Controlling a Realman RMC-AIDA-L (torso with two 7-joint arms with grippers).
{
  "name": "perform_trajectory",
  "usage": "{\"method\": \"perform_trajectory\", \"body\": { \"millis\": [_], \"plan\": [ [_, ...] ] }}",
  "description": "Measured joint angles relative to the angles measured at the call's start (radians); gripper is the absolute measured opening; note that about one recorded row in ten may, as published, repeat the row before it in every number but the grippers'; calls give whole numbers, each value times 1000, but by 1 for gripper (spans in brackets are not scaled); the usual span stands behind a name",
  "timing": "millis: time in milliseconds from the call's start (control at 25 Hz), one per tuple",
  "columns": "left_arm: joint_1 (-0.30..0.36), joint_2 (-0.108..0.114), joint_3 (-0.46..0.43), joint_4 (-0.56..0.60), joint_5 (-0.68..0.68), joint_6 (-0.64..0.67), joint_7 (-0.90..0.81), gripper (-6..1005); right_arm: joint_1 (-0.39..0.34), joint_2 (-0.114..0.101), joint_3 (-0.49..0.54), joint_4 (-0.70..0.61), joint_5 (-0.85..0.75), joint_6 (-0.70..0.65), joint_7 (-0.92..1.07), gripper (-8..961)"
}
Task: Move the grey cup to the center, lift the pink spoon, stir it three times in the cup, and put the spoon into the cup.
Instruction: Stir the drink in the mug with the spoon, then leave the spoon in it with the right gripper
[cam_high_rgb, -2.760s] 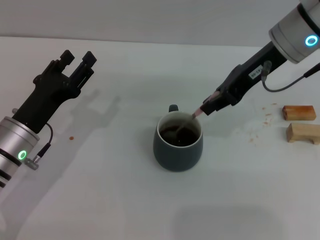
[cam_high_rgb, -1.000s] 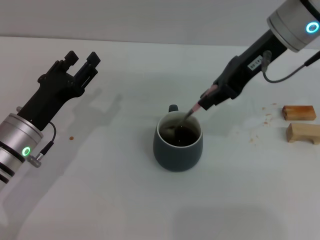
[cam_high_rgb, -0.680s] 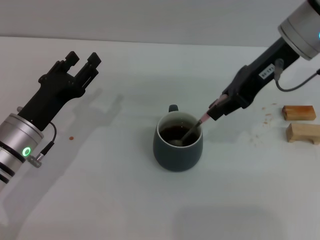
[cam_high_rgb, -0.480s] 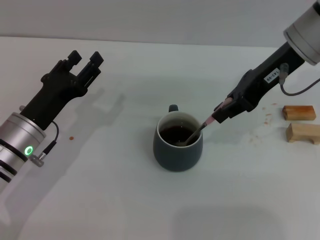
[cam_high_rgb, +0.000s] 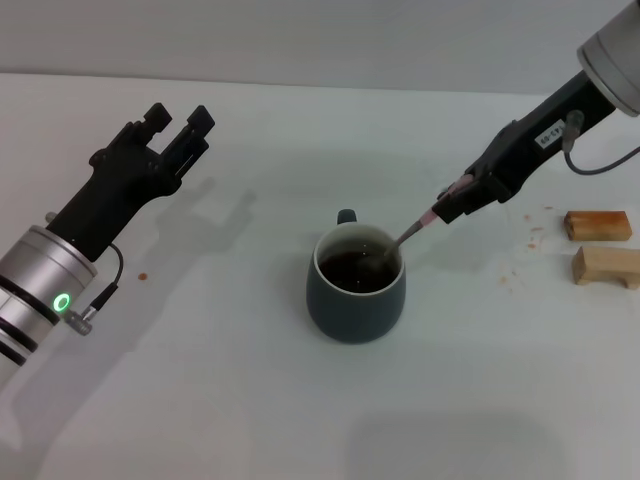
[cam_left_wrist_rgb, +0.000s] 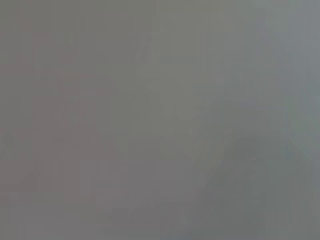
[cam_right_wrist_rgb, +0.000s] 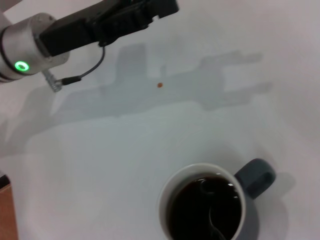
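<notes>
Right hand (cam_high_rgb: 452, 205) is clamped shut on the pink handle end of the pink spoon (cam_high_rgb: 412, 233), hanging above the worktop (cam_high_rgb: 250, 400) just right of and beyond the grey cup (cam_high_rgb: 356, 283). Spoon runs at a slant down from the hand, over the cup's right rim, its metal bowl dipped in the dark drink. Left hand (cam_high_rgb: 177, 124) hovers well off to the far left, fingers parted with a clear gap, holding nothing and touching nothing.

Count it up: one cup, sitting mid-worktop with its small handle turned to the far side; one spoon; two wooden blocks (cam_high_rgb: 600, 246) at the right edge, one behind the other.

Head view shows both arms and the blocks. Right wrist view looks down into the cup (cam_right_wrist_rgb: 204, 210), catching the spoon's bowl (cam_right_wrist_rgb: 214, 220) under the liquid and the left arm farther off. Left wrist view is flat grey, nothing to make out.
</notes>
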Motion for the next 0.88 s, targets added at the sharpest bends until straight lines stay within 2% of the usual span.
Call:
{"method": "perform_trajectory", "body": {
  "millis": [320,520,720,880],
  "plan": [
    [2,0,0,1,0,0,-2,693,12,-2,0,2,-1,39,2,192],
    [3,1,1,1,0,0,-2,693,36,15,-6,3,4,44,2,195],
    [7,4,2,1,0,0,-2,694,53,42,-12,4,4,32,2,198],
    [9,4,2,1,0,0,-2,694,55,49,-21,-5,1,6,7,201]
  ]
}}
